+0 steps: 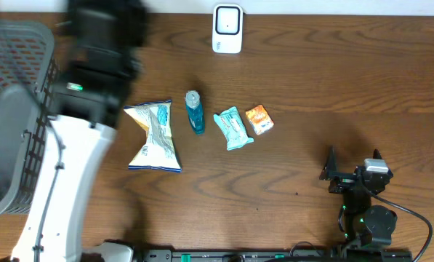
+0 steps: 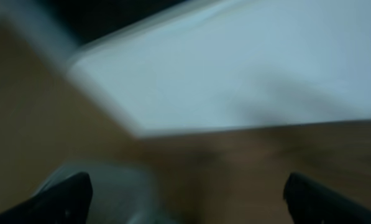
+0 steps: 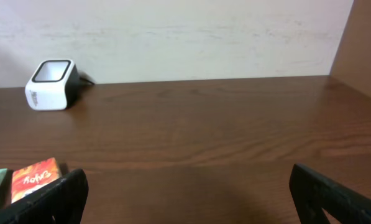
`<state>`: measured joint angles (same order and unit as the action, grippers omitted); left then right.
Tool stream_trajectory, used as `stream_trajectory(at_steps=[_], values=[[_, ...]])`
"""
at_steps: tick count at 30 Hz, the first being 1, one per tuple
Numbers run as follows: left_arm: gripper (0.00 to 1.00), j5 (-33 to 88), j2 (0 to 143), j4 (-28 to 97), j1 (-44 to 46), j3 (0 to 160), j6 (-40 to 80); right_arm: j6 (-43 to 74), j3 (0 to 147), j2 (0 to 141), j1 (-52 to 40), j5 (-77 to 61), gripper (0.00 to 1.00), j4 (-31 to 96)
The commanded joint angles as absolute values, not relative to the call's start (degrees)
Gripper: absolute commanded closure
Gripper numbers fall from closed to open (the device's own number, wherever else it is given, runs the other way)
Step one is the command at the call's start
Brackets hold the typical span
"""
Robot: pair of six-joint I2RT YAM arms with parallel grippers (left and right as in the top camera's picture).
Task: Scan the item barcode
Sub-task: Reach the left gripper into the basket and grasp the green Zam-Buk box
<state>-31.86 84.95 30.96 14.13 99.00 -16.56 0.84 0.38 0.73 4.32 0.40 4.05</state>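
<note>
Orange packet point(image 1: 259, 119): mid-table, right end of the item row, ahead-left of the right gripper point(image 3: 188, 193), the nearer one, jaws wide and empty. Left gripper point(image 2: 188, 196): spread, empty, near the basket point(image 1: 27, 33). Scanner point(image 1: 227, 29): far edge.

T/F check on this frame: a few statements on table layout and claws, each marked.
1. The barcode scanner stands at the far edge of the table, apart from the items. True.
2. The right claw holds the orange packet. False: the claw is open and empty, and the packet lies on the table.
3. Chip bag, blue bottle, teal packet and orange packet lie in a row. True.
4. The blue bottle stands upright. False: it lies on its side between the chip bag and the teal packet.
5. The basket is at the table's right side. False: it is at the left edge.
</note>
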Motion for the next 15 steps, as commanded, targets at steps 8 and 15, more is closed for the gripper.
stream_trajectory(at_steps=[8,15], values=[[0.02,-13.61,82.67,52.38,-31.09,97.67,8.78,1.21,0.32,0.64,4.47,0.47,0.01,4.29],[0.02,-10.98,83.26,52.29,-46.96,88.88,7.07,1.21,0.32,0.64,4.47,0.47,0.01,4.29]])
